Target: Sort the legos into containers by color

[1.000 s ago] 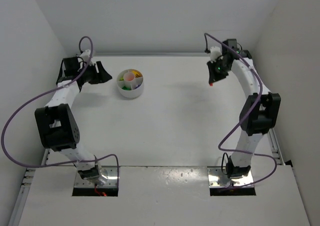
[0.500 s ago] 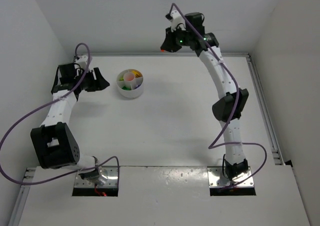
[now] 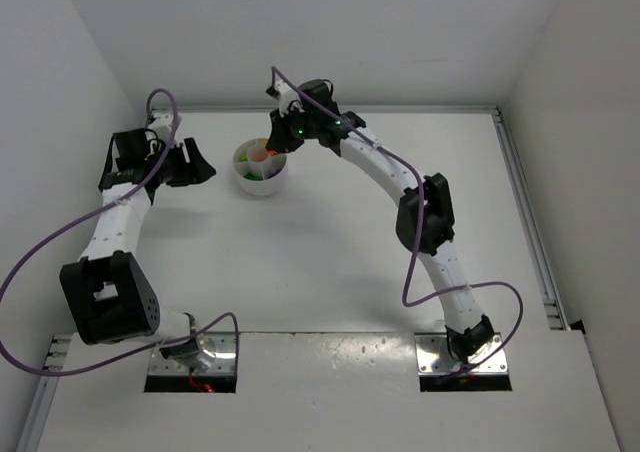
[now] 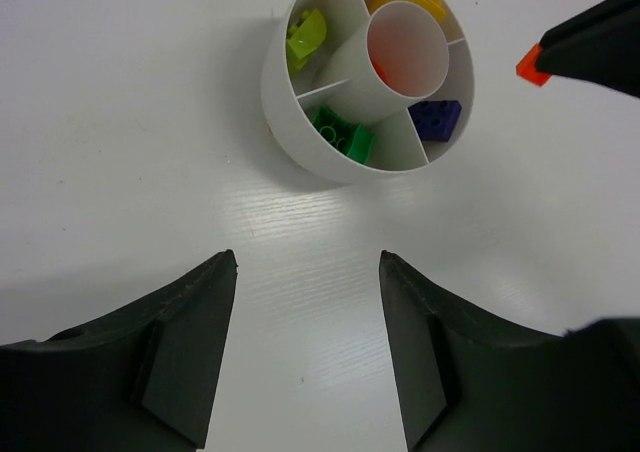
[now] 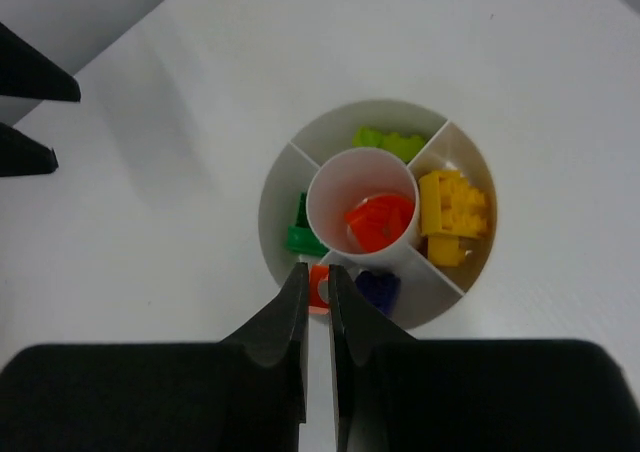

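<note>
The white round dish (image 3: 262,184) stands at the back left, split into sections round a centre cup. In the right wrist view its rim (image 5: 275,187) encloses orange-red bricks (image 5: 378,222) in the centre cup, yellow bricks (image 5: 452,212), a lime brick (image 5: 390,140), a dark green brick (image 5: 300,234) and a blue brick (image 5: 378,288). My right gripper (image 5: 317,282) is shut on a small orange-red brick (image 5: 319,286) and holds it above the dish's edge; it also shows from above (image 3: 275,147). My left gripper (image 4: 308,262) is open and empty, just left of the dish (image 4: 280,122).
The right gripper's finger (image 4: 590,47) with the orange-red brick (image 4: 532,64) shows in the left wrist view beside the dish. The back wall runs close behind the dish. The left gripper (image 3: 206,164) sits near the left wall.
My right arm has swung from the back right across to the dish, carrying the orange-red brick. The left arm has drawn back slightly.
</note>
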Action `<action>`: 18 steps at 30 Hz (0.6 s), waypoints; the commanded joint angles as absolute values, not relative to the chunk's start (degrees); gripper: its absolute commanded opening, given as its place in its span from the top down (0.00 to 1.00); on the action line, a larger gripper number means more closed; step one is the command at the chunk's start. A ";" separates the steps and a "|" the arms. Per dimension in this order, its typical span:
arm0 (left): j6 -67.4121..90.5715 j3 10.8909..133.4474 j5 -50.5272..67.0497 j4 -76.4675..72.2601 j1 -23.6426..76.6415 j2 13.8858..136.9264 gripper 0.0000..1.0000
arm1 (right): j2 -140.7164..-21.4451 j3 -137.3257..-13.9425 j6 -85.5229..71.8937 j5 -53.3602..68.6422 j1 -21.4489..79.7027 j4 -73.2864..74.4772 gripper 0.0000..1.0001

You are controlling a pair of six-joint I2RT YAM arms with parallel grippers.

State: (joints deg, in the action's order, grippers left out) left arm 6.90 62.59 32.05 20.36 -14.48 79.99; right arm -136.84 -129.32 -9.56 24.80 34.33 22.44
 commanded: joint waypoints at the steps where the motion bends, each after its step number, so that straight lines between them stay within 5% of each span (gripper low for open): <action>1: 6.59 62.49 32.43 20.04 -15.38 78.05 0.34 | -136.92 -131.48 -10.72 23.29 34.18 14.06 1.00; 18: 6.07 61.35 31.90 20.04 -15.38 77.52 0.34 | -145.28 -136.85 -10.72 20.04 37.88 10.55 0.99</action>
State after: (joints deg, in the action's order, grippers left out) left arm 6.63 61.32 31.90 20.91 -14.68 79.77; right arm -145.08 -133.58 -10.52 20.97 37.23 14.09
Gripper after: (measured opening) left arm 0.656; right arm 0.085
